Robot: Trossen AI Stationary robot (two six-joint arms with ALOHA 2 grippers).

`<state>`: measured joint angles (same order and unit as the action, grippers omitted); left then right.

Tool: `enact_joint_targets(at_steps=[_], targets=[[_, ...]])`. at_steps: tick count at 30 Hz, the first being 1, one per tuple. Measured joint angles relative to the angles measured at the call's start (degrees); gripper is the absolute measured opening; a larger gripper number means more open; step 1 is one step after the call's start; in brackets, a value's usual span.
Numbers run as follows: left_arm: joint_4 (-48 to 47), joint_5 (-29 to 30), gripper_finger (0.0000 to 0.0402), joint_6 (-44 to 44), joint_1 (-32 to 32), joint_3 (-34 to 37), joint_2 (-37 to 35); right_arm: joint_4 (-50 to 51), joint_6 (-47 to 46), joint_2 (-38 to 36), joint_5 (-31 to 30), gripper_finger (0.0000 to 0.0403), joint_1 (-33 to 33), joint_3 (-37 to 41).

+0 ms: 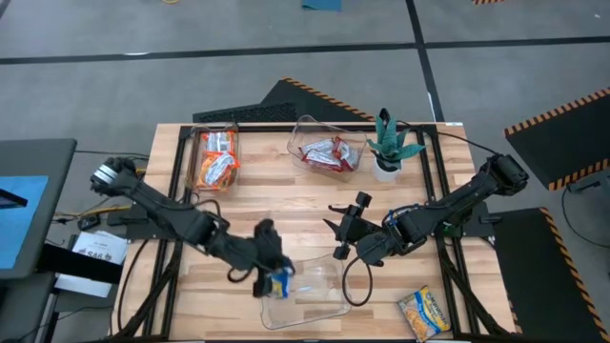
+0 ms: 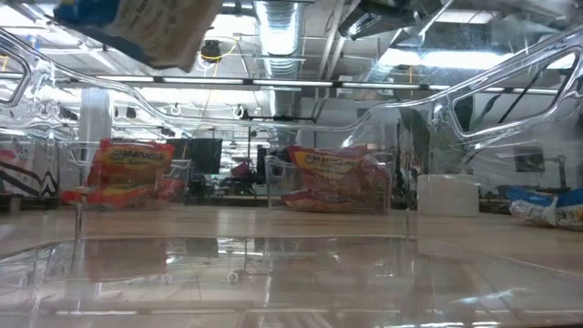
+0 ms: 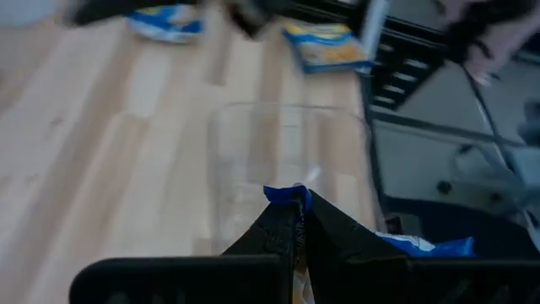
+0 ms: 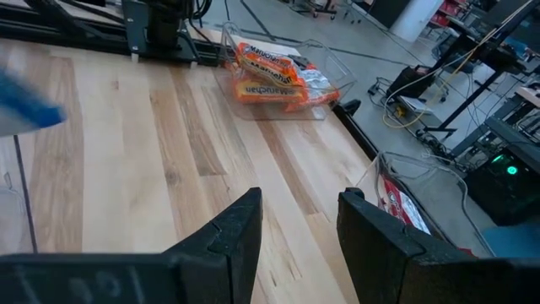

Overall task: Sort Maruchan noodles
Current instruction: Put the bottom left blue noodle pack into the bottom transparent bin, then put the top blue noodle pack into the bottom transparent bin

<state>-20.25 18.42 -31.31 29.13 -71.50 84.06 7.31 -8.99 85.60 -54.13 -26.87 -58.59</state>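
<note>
Wood tabletop: pale planks, three clear bins on it.
Left gripper: at 6 o'clock of the table, over the near clear bin; jaws clamped tight on a yellow-and-blue packet.
Right gripper: near table centre, fingers parted, holding nothing.
Orange packets: in the bin at 11 o'clock.
Red-and-white packets: in the bin at 12 o'clock.
Loose yellow packet: flat on the wood at 5 o'clock.
Potted plant: at 1 o'clock.
</note>
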Motion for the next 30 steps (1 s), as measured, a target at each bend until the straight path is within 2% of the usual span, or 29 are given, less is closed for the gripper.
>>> enact_joint_targets(at_steps=[9, 14, 18, 24, 30], targets=[[1.55, -0.44, 0.0, 1.77, 1.12, 0.0, 7.61, -0.02, -0.02, 0.0, -0.01, 0.0175, -0.04, 0.0], [1.28, -0.99, 0.0011, 1.34, 0.94, 0.02, 9.04, -0.04, -0.02, 0.0, 0.0, 0.0175, -0.04, 0.0], [1.42, -2.07, 0.005, 1.31, 0.02, 0.02, 8.25, -0.04, -0.02, 0.0, 0.01, 0.0175, -0.04, 0.0], [1.76, -5.24, 0.0136, 0.86, -0.27, 0.02, 7.41, -0.1, -0.04, 0.0, 0.01, 0.0175, -0.04, 0.0], [0.74, -11.43, 0.0194, 1.19, -0.29, 0.02, 7.35, -0.08, -0.04, 0.0, 0.03, 0.0175, -0.04, 0.0]])
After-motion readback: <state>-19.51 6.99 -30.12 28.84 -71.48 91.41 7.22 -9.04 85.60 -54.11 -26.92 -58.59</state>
